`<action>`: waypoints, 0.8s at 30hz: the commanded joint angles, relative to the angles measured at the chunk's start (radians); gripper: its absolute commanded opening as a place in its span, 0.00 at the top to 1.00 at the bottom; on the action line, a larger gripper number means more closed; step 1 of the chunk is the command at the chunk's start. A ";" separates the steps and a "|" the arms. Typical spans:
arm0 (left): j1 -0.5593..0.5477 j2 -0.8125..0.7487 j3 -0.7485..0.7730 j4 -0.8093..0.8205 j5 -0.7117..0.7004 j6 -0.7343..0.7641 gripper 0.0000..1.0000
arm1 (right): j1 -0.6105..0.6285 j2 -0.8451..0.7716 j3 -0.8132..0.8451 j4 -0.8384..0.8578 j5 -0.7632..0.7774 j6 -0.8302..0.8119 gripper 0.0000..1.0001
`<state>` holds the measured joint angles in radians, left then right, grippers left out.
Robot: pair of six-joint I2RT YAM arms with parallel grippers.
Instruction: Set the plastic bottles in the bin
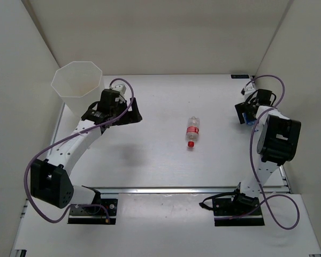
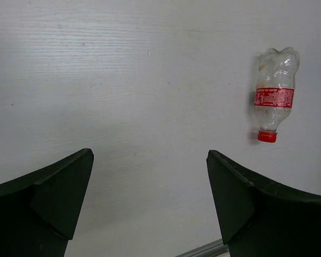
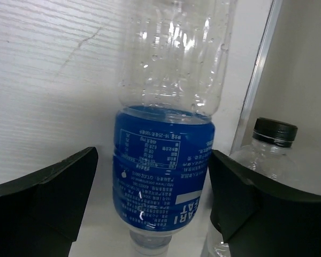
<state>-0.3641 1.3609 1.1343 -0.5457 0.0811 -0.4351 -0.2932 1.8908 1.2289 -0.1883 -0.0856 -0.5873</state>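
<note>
Three bottles are in sight: one bottle with a red cap (image 1: 191,131), one bottle with a blue label (image 3: 163,176) and one bottle with a black cap (image 3: 267,155). One bin (image 1: 76,85) stands on the one desk (image 1: 166,166). There are two arms, the left arm (image 1: 75,142) and the right arm (image 1: 267,155), and two grippers, the left gripper (image 2: 150,155) and the right gripper (image 3: 153,155).

the white table (image 1: 150,160) bears a red-capped bottle (image 1: 192,131) mid-table, the bin (image 1: 76,80) far left, a blue-labelled bottle (image 3: 160,176) right.
</note>
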 commanded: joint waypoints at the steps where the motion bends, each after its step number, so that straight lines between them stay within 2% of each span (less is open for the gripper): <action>1: -0.004 0.001 0.010 -0.003 0.005 -0.014 0.02 | 0.012 -0.033 -0.019 0.066 -0.002 0.014 0.20; 2: 0.004 0.004 0.018 -0.002 0.002 -0.017 0.02 | 0.017 -0.045 -0.034 0.072 -0.011 0.030 0.38; 3: -0.001 0.003 0.025 -0.006 0.008 -0.017 0.01 | 0.016 -0.059 -0.049 0.072 -0.026 0.040 0.48; 7: -0.007 -0.006 0.047 0.004 0.014 -0.014 0.02 | 0.022 -0.128 -0.088 0.064 -0.058 0.096 0.63; 13: -0.064 0.001 0.120 0.070 0.060 -0.019 0.01 | 0.078 -0.323 -0.101 0.000 -0.152 0.200 0.67; 16: -0.110 0.017 0.157 0.153 0.078 -0.042 0.01 | 0.166 -0.441 -0.111 -0.071 -0.300 0.271 0.67; 18: -0.142 0.033 0.174 0.211 0.100 -0.047 0.02 | 0.271 -0.508 -0.149 -0.069 -0.356 0.326 0.67; 19: -0.150 0.046 0.189 0.231 0.095 -0.056 0.01 | 0.287 -0.547 -0.163 -0.059 -0.396 0.363 0.70; 20: -0.162 0.049 0.203 0.268 0.104 -0.057 0.01 | 0.354 -0.571 -0.172 -0.051 -0.449 0.415 0.72; 24: -0.216 0.038 0.182 0.398 0.082 -0.069 0.02 | 0.480 -0.625 -0.223 0.067 -0.636 0.631 0.68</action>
<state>-0.5499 1.4147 1.3060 -0.2867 0.1566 -0.4824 0.1436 1.2823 1.0409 -0.2008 -0.5335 -0.1642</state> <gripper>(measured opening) 0.985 0.577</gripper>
